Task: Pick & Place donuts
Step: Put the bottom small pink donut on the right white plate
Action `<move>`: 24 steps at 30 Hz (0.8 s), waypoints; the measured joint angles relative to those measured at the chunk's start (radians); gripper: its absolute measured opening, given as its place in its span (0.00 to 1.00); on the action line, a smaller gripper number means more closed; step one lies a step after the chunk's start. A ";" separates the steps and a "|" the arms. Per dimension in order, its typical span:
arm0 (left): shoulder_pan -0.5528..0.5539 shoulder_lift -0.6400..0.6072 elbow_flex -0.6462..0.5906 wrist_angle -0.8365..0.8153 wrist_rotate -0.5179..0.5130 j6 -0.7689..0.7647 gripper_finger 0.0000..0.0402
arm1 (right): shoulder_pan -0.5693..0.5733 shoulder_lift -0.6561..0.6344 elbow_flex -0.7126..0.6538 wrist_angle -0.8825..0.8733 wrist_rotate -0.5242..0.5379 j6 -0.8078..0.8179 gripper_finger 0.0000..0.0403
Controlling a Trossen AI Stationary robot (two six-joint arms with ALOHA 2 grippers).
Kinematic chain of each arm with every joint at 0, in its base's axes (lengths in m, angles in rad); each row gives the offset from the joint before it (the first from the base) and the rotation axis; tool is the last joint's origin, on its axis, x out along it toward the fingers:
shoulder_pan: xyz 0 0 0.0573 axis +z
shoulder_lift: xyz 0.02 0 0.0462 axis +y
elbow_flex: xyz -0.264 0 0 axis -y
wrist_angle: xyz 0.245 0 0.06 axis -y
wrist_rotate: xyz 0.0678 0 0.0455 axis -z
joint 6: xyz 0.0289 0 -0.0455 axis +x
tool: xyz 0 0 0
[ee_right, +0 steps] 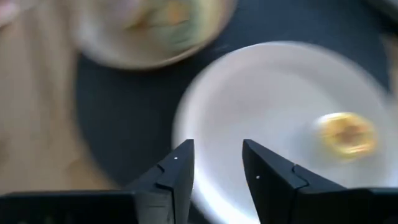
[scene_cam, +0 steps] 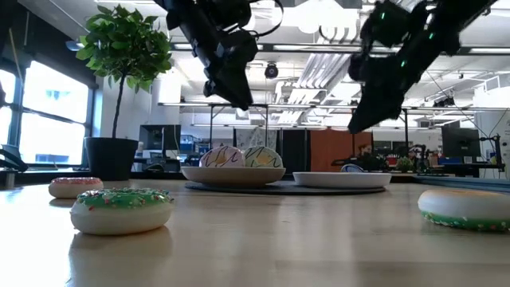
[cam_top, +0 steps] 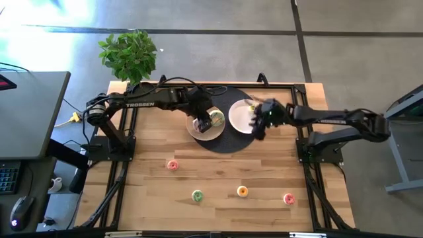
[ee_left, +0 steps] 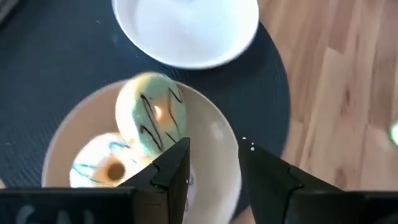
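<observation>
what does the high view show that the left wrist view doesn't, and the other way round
Only the high view shows four mini donuts loose on the wood: pink, green, orange and another pink, plus the potted plant and the right gripper over the white plate.

Only the left wrist view clearly shows the dark squiggle icing on the green donut and the left gripper with jaws open.

Both show the cream plate on the dark mat.

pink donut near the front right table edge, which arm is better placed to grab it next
Right. The pink donut lies on the right gripper's side; the left gripper hangs open over the cream plate, farther away.
</observation>
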 joint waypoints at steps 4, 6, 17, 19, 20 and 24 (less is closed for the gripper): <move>-0.014 0.000 0.000 -0.092 0.013 -0.030 0.34 | 0.209 -0.007 0.072 -0.160 -0.001 0.093 0.32; -0.018 -0.013 -0.002 -0.133 -0.031 -0.052 0.34 | 0.316 0.002 0.111 -0.234 -0.001 0.167 0.32; -0.038 -0.071 0.000 -0.126 -0.069 -0.105 0.34 | 0.787 0.103 0.170 -0.565 -0.171 0.553 0.32; -0.037 -0.071 0.000 -0.127 -0.069 -0.115 0.34 | 0.851 0.125 0.145 -0.559 -0.274 0.645 0.32; -0.036 -0.071 0.000 -0.128 -0.069 -0.118 0.34 | 0.881 0.133 0.133 -0.559 -0.312 0.695 0.32; -0.036 -0.071 0.000 -0.125 -0.069 -0.122 0.34 | 0.997 0.157 0.101 -0.556 -0.339 0.854 0.32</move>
